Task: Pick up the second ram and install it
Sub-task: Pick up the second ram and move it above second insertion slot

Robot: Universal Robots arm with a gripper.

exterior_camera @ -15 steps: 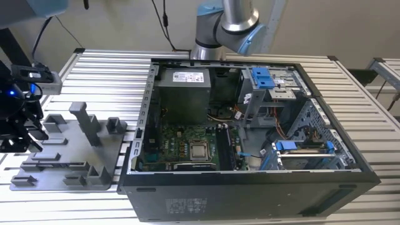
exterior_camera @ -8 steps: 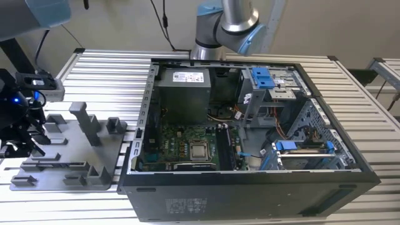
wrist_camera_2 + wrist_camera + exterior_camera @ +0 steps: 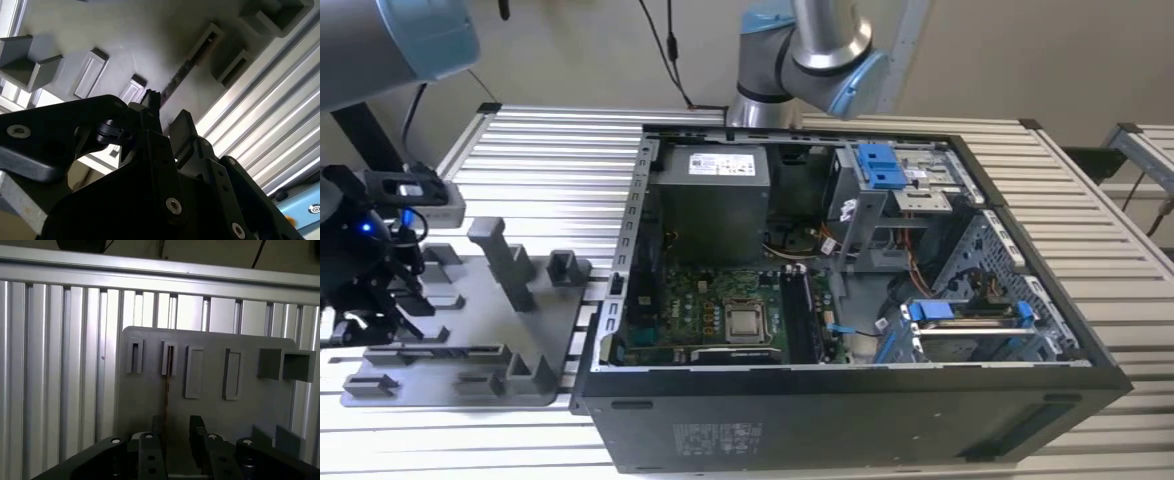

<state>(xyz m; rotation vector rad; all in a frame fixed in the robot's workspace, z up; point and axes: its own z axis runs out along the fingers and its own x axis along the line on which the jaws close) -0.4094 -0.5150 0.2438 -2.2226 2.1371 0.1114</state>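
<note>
Tool [image 3: 176, 434] is hovering low over the grey tray [image 3: 145, 400], its fingers [image 3: 197, 432] standing apart and gripping nothing. Ram [image 3: 166, 390] is standing on edge in the tray, its far end sitting in a slotted post. Its near end is running into the gap between the fingers, lying closer to one finger than the other in the first wrist view. Cannot tell whether either finger is touching it. The second wrist view is showing the same thin dark stick leading from the post toward the fingertips. In the exterior view the tray is lying on the slatted counter [image 3: 547, 150], toward the counter edge at the exterior view's left. It is sitting just beside the open case [image 3: 854, 430], with the tool over its outer end.
</note>
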